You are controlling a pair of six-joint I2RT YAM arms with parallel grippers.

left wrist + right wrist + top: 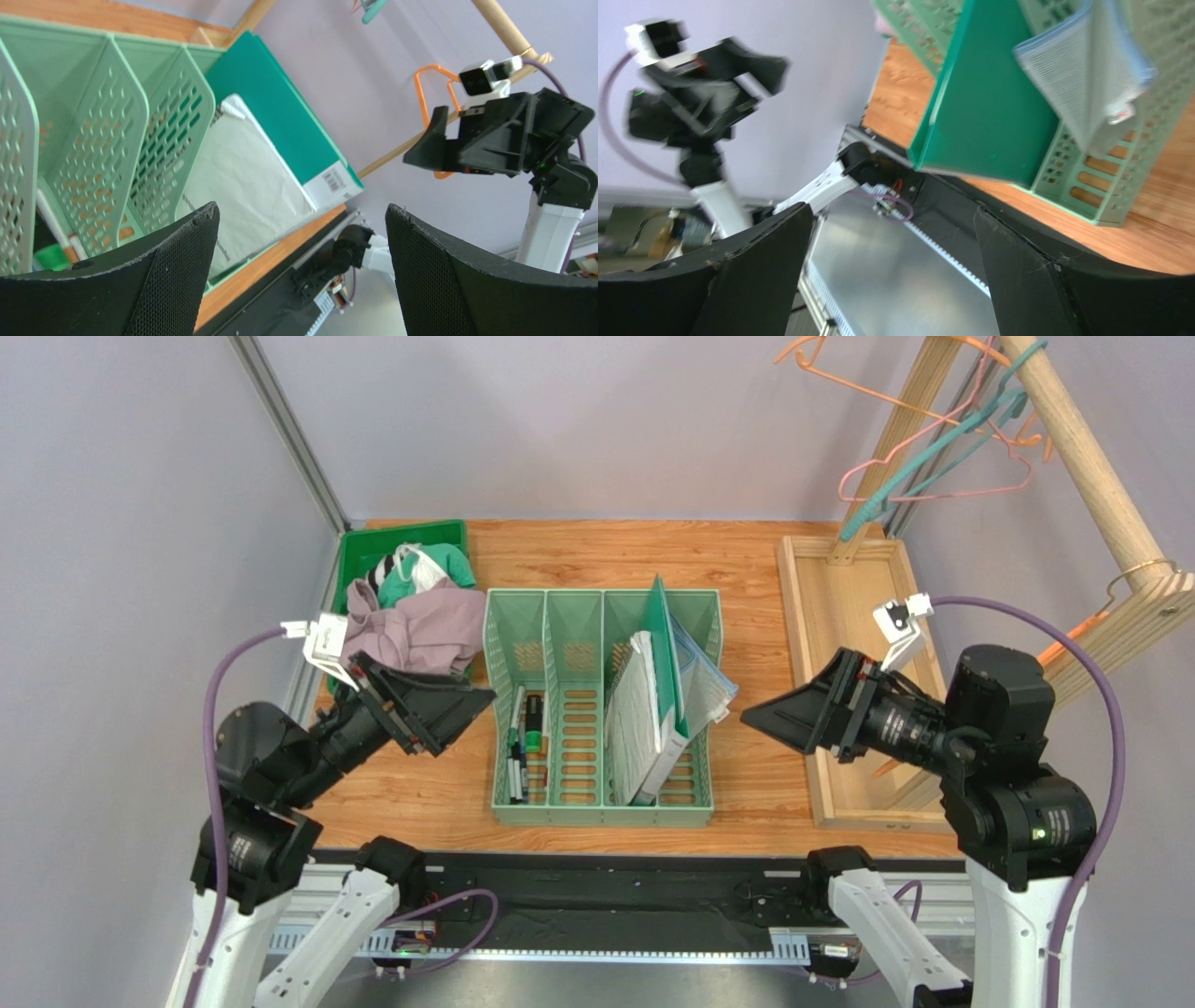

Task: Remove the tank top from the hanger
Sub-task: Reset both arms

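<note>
Green bin (368,553): it sits on the tabletop (631,560) at the upper left of the top view and carries a heap of clothes (414,623). A mauve piece spills over its near rim.
Tank top: we cannot pick it out for sure. We judge it lies somewhere in that heap.
Hangers (926,448): orange, teal and pink ones hang on the wooden rail (1094,476) at the upper right. We see no cloth on any of them.
Left pincer (452,714): released and empty, just beside the heap and pointing toward mid-frame.
Right pincer (786,717): released and empty, beside the wooden tray (794,616) and well apart from the hangers.
Step in hand: we judge the garment is already off its hanger, and both arms hover high with nothing held.
Next move: we think little is left. If a dressed hanger hides out of view, the right arm must rise to the rail.
</note>
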